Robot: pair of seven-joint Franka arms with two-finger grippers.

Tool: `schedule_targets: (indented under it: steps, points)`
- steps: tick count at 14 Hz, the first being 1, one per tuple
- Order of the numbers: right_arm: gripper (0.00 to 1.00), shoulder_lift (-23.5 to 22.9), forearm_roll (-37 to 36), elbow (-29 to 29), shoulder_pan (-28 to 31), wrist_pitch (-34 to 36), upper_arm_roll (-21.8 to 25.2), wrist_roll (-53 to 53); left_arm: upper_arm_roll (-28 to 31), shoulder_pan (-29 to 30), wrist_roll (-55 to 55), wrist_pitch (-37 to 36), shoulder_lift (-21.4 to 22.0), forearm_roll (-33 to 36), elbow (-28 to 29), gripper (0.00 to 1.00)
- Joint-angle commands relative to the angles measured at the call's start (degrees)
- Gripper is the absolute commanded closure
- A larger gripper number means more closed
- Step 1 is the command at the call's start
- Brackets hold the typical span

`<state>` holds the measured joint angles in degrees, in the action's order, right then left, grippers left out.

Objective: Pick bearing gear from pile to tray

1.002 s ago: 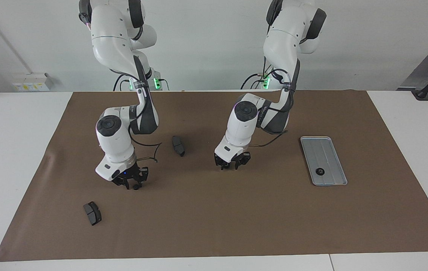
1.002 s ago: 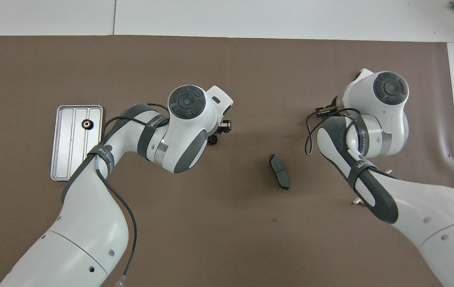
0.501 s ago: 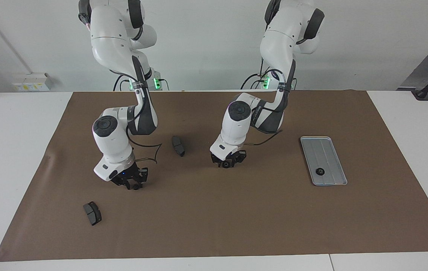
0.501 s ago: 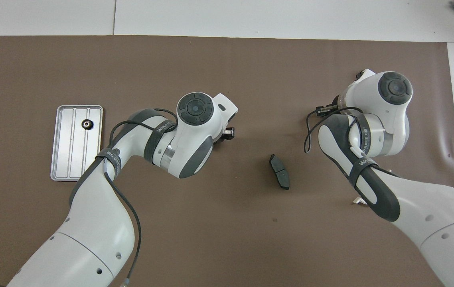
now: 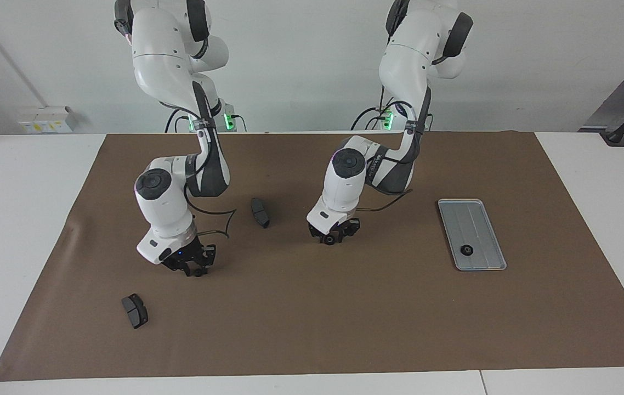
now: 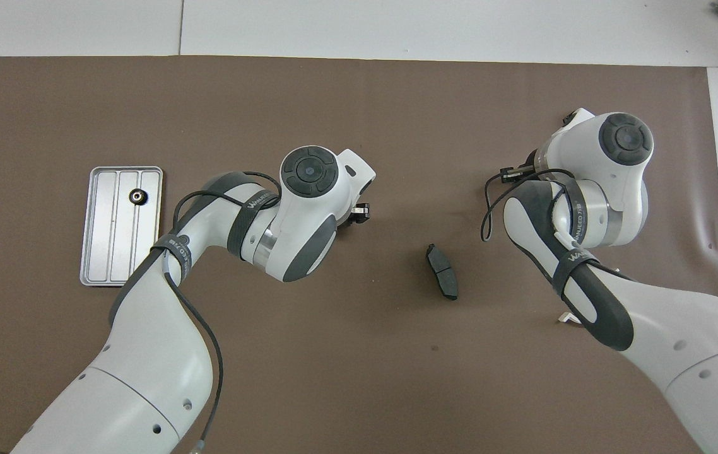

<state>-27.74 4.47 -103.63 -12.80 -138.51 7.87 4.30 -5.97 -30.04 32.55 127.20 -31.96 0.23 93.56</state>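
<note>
My right gripper (image 5: 193, 270) is down at the brown mat toward the right arm's end, shut on a small black bearing gear (image 5: 198, 272). My left gripper (image 5: 333, 238) is low over the middle of the mat, with another small black gear (image 5: 331, 240) right at its tip. In the overhead view the arms' own wrists hide both of these gears. The silvery tray (image 5: 479, 219) (image 6: 106, 239) lies toward the left arm's end, with one black gear (image 5: 466, 250) (image 6: 138, 197) on it.
One dark grey brake pad (image 5: 260, 212) (image 6: 442, 271) lies on the mat between the two grippers. A second pad (image 5: 135, 310) lies farther from the robots than the right gripper. A white part (image 6: 567, 318) peeks out from under the right arm.
The right gripper has shut around the gear at its tip. The left gripper has come down onto its gear. The tray and pads have not moved.
</note>
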Motion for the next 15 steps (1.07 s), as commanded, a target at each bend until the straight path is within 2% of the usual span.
schedule_targets:
  steps: [1,5,7,10,13,15]
  points:
    - [1.0,-0.3,1.3,-0.8,0.8,-1.6,-0.8,1.2,0.9,-0.9,1.3,-0.7,0.6,1.3,0.7,0.53]
    - [1.0,0.7,1.3,-0.1,0.3,-0.4,-0.7,-0.4,0.9,-0.9,1.4,-1.3,0.6,1.3,0.6,0.64]
    - [1.0,2.5,1.2,0.1,0.1,1.6,-0.7,-2.4,0.8,-0.9,1.3,-1.3,0.6,1.3,0.6,0.76]
    - [1.0,5.1,1.2,0.3,0.1,4.6,-0.7,-4.1,0.9,-0.6,1.1,-1.3,0.6,1.2,0.4,0.86]
    - [1.0,8.2,1.2,2.1,-0.5,11.0,-1.3,-9.6,1.3,1.1,0.5,-3.7,0.6,1.2,-2.8,0.87]
    - [1.0,10.6,1.2,2.7,-1.7,14.6,-1.3,-12.1,1.3,5.3,-1.2,-5.5,0.6,1.5,-4.9,0.87]
